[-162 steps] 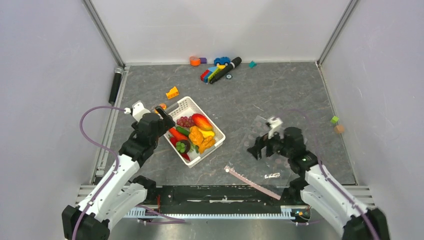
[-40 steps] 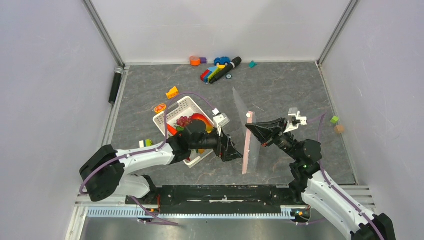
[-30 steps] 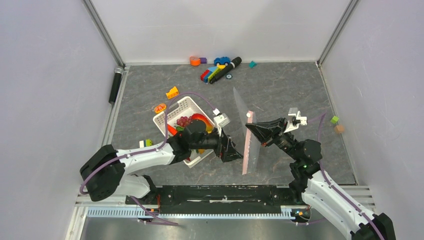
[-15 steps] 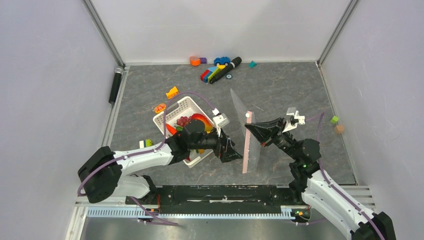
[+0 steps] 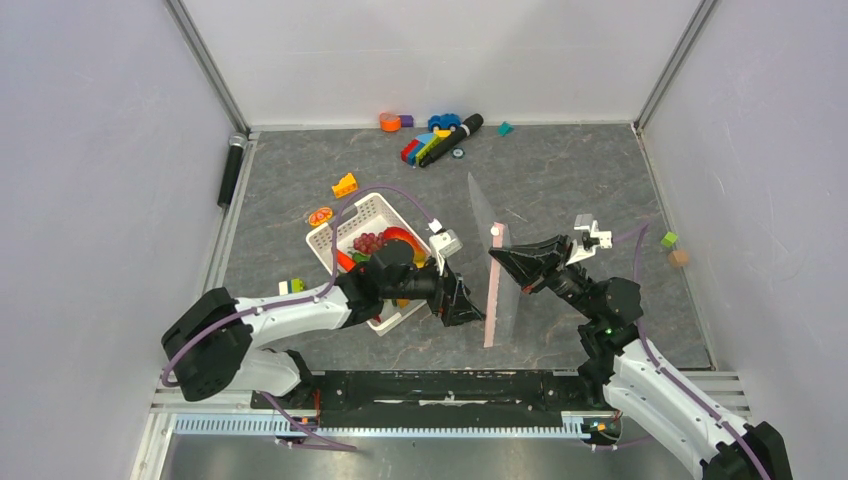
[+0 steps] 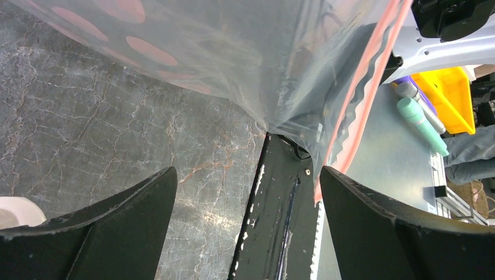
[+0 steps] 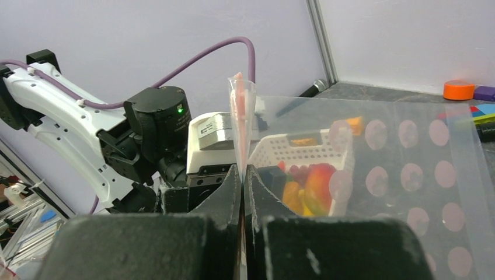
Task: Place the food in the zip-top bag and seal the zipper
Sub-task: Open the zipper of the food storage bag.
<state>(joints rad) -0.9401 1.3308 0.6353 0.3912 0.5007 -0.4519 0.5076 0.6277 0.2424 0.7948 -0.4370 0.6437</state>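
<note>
Looking from the near edge: the right gripper (image 7: 242, 175) is pinched tight on the zipper (image 7: 238, 111). It's holding the zip-top bag (image 5: 483, 215) up on edge above the table (image 5: 580, 180), with the pink strip running roughly 12 to 6. At the bag's 9 o'clock the left gripper (image 6: 246, 172) has its jaws spread wide with nothing in them. The bag's lower corner hangs right in front of the gap and might be brushing a finger, hard to say from here. Most of the food (image 5: 402, 242) I can spot sits in the white basket (image 5: 370, 212) at about 10 o'clock from the bag. Way back at 12 o'clock, toy blocks (image 5: 422, 148) lie by the far wall.
</note>
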